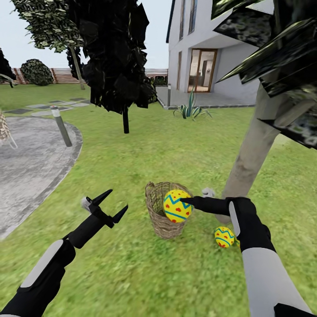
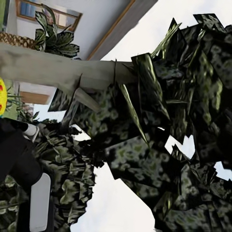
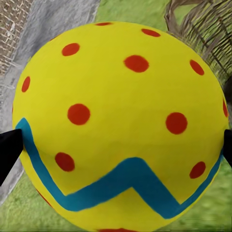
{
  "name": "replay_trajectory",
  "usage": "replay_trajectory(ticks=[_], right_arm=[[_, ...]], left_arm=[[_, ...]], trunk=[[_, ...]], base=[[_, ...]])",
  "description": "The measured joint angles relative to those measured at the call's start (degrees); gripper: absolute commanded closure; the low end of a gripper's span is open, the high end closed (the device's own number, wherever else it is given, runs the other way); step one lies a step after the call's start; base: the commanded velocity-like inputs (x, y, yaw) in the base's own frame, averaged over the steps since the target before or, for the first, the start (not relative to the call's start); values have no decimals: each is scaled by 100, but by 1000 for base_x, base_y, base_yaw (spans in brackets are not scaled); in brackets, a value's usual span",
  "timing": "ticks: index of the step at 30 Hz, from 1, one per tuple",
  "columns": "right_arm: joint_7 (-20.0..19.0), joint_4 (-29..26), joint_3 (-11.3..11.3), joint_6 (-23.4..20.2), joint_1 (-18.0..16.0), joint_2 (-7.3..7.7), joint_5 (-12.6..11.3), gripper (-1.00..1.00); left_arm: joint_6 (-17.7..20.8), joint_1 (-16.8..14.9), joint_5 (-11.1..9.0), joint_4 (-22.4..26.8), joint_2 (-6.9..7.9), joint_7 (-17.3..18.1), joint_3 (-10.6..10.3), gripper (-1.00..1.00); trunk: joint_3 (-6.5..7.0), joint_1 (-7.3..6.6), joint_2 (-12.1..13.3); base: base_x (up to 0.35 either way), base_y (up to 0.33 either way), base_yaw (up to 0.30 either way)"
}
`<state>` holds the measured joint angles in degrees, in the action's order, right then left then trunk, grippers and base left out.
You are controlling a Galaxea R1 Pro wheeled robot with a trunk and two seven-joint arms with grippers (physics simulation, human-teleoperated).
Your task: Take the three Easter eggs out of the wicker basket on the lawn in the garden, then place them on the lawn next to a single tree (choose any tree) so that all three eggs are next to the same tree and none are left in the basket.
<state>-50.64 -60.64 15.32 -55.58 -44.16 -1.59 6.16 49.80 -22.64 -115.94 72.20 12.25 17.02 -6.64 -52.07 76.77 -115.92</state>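
Note:
The wicker basket (image 1: 160, 215) stands on the lawn (image 1: 132, 273) left of the pale tree trunk (image 1: 251, 158). My right gripper (image 1: 181, 203) is shut on one Easter egg (image 1: 176, 206), yellow with red dots and a blue zigzag, held at the basket's right rim. In the right wrist view that egg (image 3: 121, 96) sits between the fingertips (image 3: 8, 147), with basket weave (image 3: 208, 29) behind. A second egg (image 1: 224, 236) lies on the grass by the trunk's foot. My left gripper (image 1: 114, 204) hangs open and empty left of the basket. The held egg hides part of the basket's inside.
A round grey stone patio (image 1: 31, 163) with a bollard (image 1: 61, 125) lies to the left. A thin dark-trunked tree (image 1: 125, 119) and a spiky plant (image 1: 191, 110) stand ahead, the house (image 1: 211, 53) behind them. Dark foliage (image 2: 159, 125) and the trunk (image 2: 58, 70) show in the left wrist view.

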Motion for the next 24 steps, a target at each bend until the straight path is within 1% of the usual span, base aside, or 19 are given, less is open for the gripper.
replay_trajectory(ticks=[3, 9, 11, 12, 13, 14, 16, 19, 20, 21, 22, 23, 24], right_arm=[[-22, -11, 16, 14, 1, 16, -8, 100], [-9, -11, 41, 33, 1, 30, -19, 100], [33, 15, 44, 380, 8, 28, 1, 100], [166, 49, 44, 635, 36, 28, 19, 100], [437, 74, 44, 750, 49, 26, 28, 100], [982, 92, 42, 834, 60, 11, 36, 100], [1927, 108, 38, 958, 132, 0, 54, 100], [2554, 107, 9, 1086, 210, -1, 132, 100], [2951, 98, 1, 1098, 216, -2, 241, 100], [3255, 84, -2, 1101, 218, -3, 320, 100], [4154, 86, -132, 1107, 219, 6, 556, 100], [4489, 97, -293, 1111, 219, 11, 693, 100], [4886, 105, -481, 1134, 219, 14, 946, 100]], left_arm=[[1, -1, 0, -6, -1, 0, -1, -100], [-7, -1, -4, -10, -1, 0, -2, -100], [-8, -1, -2, -10, -1, 0, -3, -100], [-7, -1, -3, -10, -1, 0, -2, -100], [-7, -1, -5, -10, -1, 0, -3, -100], [-8, -1, -4, -10, -1, 0, -4, -100], [-8, -1, -4, -10, -1, 0, -6, -100], [-8, -1, -3, -10, -4, 0, -8, -100], [-8, -1, -4, -10, -2, 0, -4, -100], [-8, -1, -4, -10, -1, 0, -3, -100], [-8, -1, -8, -10, -1, 0, -4, -100], [-8, -1, -9, -10, -1, 0, -6, -100], [-8, -1, -8, -10, -1, 0, -6, -100]], trunk=[[42, -68, 120], [166, -202, 361], [209, -245, 441], [231, -267, 481], [253, -289, 521], [274, -311, 561], [317, -355, 642], [382, -421, 762], [404, -443, 802], [425, -465, 842], [446, -487, 882], [466, -509, 922], [486, -531, 962]], base=[[-161, 0, -241], [-9, 0, -292], [0, 0, -295], [0, 0, -295], [0, 0, -295], [0, 0, -295], [0, 0, -295], [0, 0, -295], [0, 0, -295], [0, 0, -295], [0, 0, -295], [0, 0, -295], [0, 0, -295]])
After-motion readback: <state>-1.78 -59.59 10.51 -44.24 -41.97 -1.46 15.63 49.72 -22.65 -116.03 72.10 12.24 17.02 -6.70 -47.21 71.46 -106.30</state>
